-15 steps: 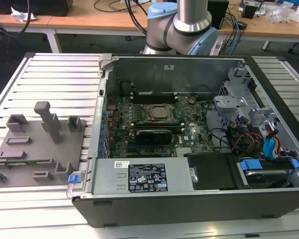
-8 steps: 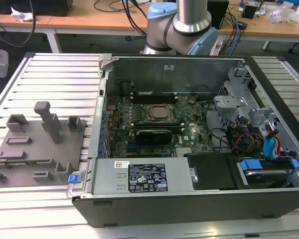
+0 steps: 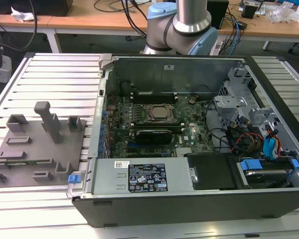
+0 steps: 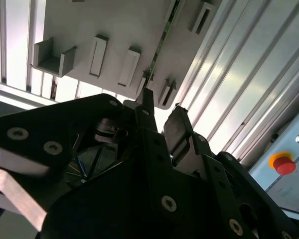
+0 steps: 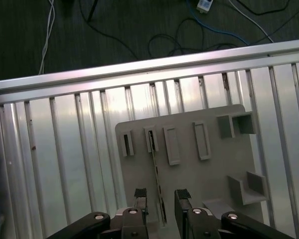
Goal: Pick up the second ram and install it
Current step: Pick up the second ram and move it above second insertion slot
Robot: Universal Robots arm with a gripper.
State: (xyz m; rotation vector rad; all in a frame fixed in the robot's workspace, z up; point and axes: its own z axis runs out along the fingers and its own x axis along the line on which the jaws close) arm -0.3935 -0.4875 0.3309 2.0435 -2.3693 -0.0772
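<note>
The second ram (image 5: 157, 181) is a thin green stick standing on edge in the slots of the grey tray (image 5: 189, 179). In the first wrist view my gripper (image 5: 161, 195) hangs above the tray, open, with one fingertip on each side of the stick's line and nothing held. The second wrist view shows the same: the gripper (image 4: 162, 117) is open and the ram (image 4: 162, 47) runs away from the gap between the fingers (image 4: 177, 124). In the exterior view the tray (image 3: 40, 144) lies on the exterior view's left, beside the open computer case (image 3: 189, 129).
The tray rests on a ribbed aluminium table (image 5: 65, 149). Inside the case, black memory slots (image 3: 152, 94) flank the CPU socket (image 3: 159, 112). Drive cages and cables (image 3: 254, 139) fill the case's right side. A red stop button (image 4: 283, 163) sits at the table's edge.
</note>
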